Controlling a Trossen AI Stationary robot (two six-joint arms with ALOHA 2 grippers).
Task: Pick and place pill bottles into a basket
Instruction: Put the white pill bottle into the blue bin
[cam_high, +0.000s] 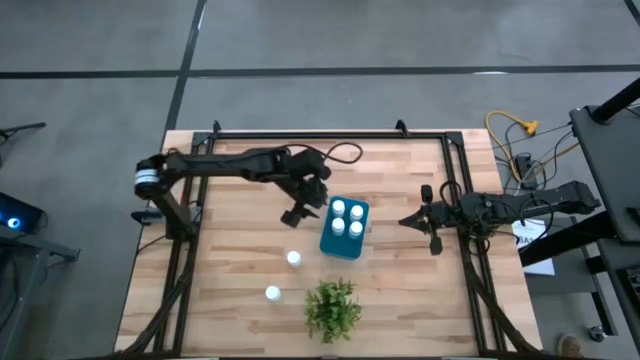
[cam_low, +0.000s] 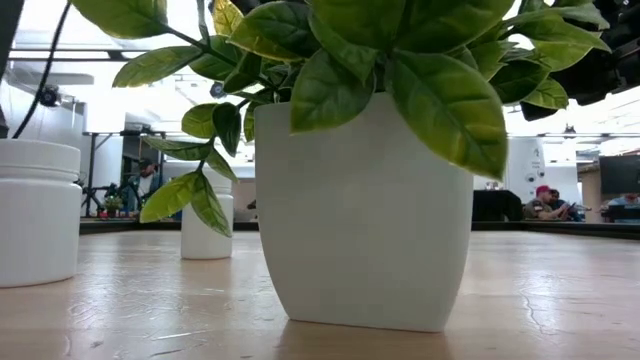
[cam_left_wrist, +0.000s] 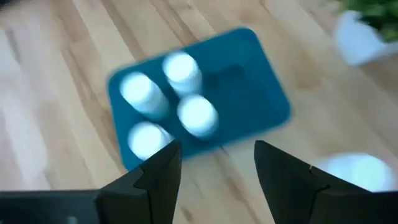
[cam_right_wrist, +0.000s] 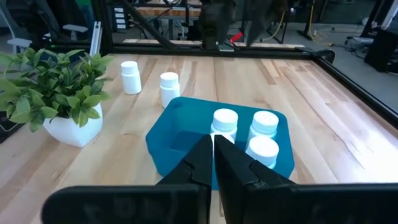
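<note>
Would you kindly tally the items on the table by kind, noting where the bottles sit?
Pill bottles in the basket: 4
Pill bottles on the table: 2
Basket: 1
Plant: 1
Total: 8

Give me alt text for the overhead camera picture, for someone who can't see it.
Seen from above, a teal basket holding four white pill bottles sits mid-table, with the left claw open and empty beside it. Two more bottles stand on the wood near a potted plant; the right claw waits shut at the right.
</note>
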